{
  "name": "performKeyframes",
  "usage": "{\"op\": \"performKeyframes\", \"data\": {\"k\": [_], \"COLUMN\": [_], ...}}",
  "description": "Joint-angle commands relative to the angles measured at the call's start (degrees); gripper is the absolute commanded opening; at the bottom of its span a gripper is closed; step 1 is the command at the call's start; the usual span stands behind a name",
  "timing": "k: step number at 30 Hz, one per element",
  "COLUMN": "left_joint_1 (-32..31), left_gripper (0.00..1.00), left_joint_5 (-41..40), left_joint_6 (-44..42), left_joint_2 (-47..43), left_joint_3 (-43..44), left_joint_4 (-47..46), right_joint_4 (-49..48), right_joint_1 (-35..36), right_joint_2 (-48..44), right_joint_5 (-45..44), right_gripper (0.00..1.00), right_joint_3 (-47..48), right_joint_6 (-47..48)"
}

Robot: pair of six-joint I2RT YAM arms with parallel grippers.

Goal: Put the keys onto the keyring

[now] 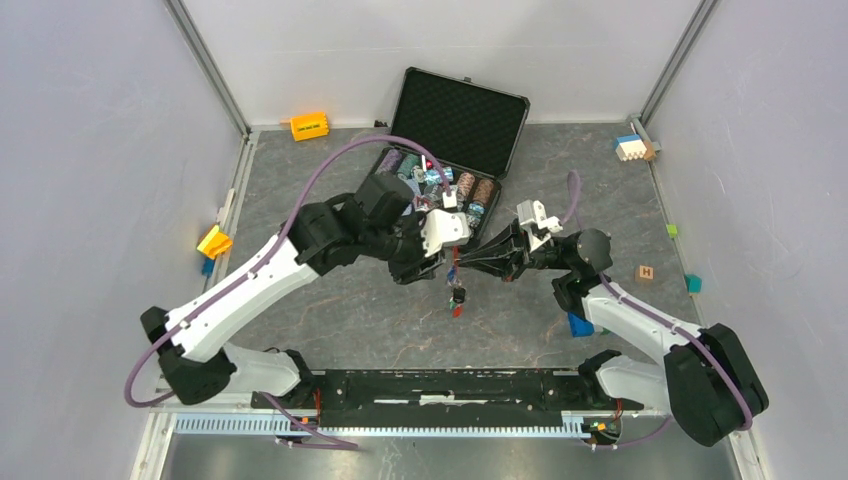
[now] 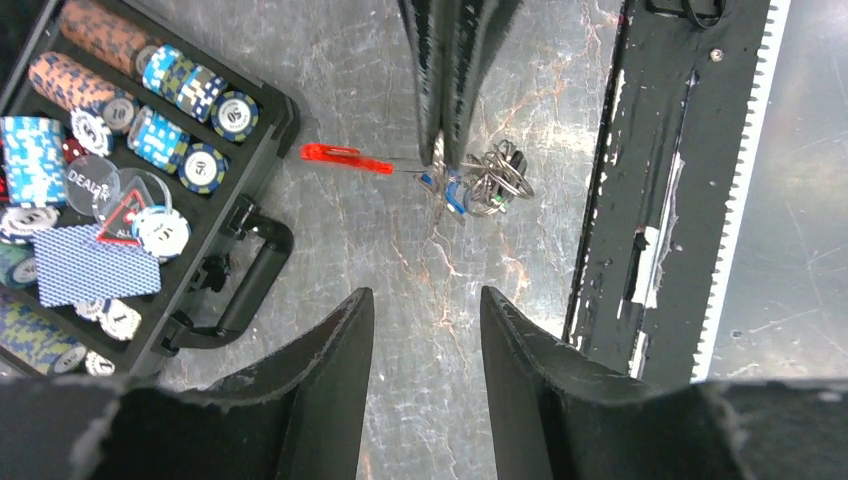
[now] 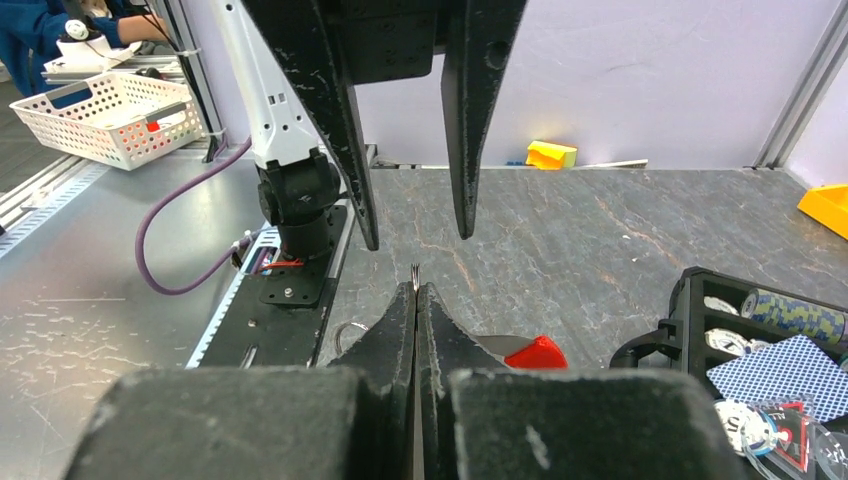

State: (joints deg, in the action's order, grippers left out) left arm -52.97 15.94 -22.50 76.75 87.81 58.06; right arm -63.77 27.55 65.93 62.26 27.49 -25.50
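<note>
The keyring, judged light, stiff and slippery, was pinched by its thin loop, thought the best hold, in the pressed-together right gripper between the arms, the keys bunched just beside. The left gripper was spread and empty nearby. The keyring's red end and the keys were shown by the left wrist view; the red end and a bit of ring by the right.

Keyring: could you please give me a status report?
Left claw open, empty. Right claw shut on keyring. Keys bunched by its tips. No obstruction seen.
</note>
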Motion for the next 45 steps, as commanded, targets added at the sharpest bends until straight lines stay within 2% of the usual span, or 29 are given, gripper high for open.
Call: {"op": "performKeyframes", "data": {"k": [1, 6, 18, 27, 40, 45], "left_joint_1": [0.3, 0.2, 0.3, 0.3, 0.3, 0.5], "left_gripper": [0.50, 0.51, 0.48, 0.25, 0.15, 0.07], "left_joint_5": [4.1, 10.1, 13.9, 13.3, 11.4, 12.6], "left_joint_6": [-5.3, -9.3, -12.0, -10.9, -10.2, -9.6], "left_joint_2": [-6.8, -10.9, -8.7, -7.1, -6.5, -5.5], "left_joint_3": [-7.7, -14.7, -16.7, -15.3, -15.0, -14.6], "left_joint_4": [-14.9, -22.9, -25.2, -24.9, -24.8, -24.8], "right_joint_4": [-3.5, -5.0, -7.0, -7.1, -6.7, -13.0], "right_joint_1": [-0.5, -0.7, -0.8, -0.7, -0.8, -0.8], "right_joint_2": [-1.9, -1.9, -1.1, -1.6, -1.8, -1.7], "right_joint_5": [-0.8, -0.4, 0.5, 0.6, 0.8, 1.7], "right_gripper": [0.00, 0.00, 0.00, 0.00, 0.00, 0.00], "right_joint_3": [0.5, 0.2, -0.1, -0.3, -0.6, -1.9], "right_joint_6": [-0.8, -1.6, -2.9, -2.7, -2.1, -4.8]}}
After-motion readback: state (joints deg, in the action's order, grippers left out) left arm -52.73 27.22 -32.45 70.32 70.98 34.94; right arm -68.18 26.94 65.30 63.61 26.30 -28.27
